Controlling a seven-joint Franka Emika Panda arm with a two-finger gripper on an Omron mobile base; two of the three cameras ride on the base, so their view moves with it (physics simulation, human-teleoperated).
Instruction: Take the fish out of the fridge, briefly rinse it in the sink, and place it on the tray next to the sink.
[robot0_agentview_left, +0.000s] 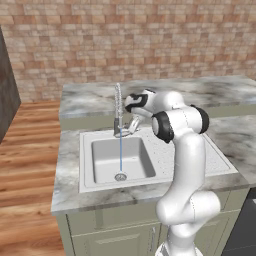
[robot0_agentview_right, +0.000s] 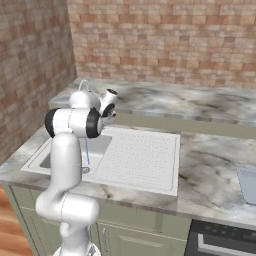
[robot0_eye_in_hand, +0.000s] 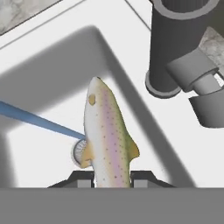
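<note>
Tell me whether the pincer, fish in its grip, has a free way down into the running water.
Probably yes: the pincer holds the fish above the open sink, beside the stream, and nothing lies between; the tap stands off to the side.

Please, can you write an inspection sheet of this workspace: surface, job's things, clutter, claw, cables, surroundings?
Surface: marble-look counter.
Job's things: fish held over the sink, head away from the claw; water stream runs from the tap to the drain; tray at the counter's right edge.
Clutter: nothing seen.
Claw: claw shut on the fish, above the basin near the tap base.
Cables: nothing seen.
Surroundings: brick wall, wood floor, green cabinets.
</note>
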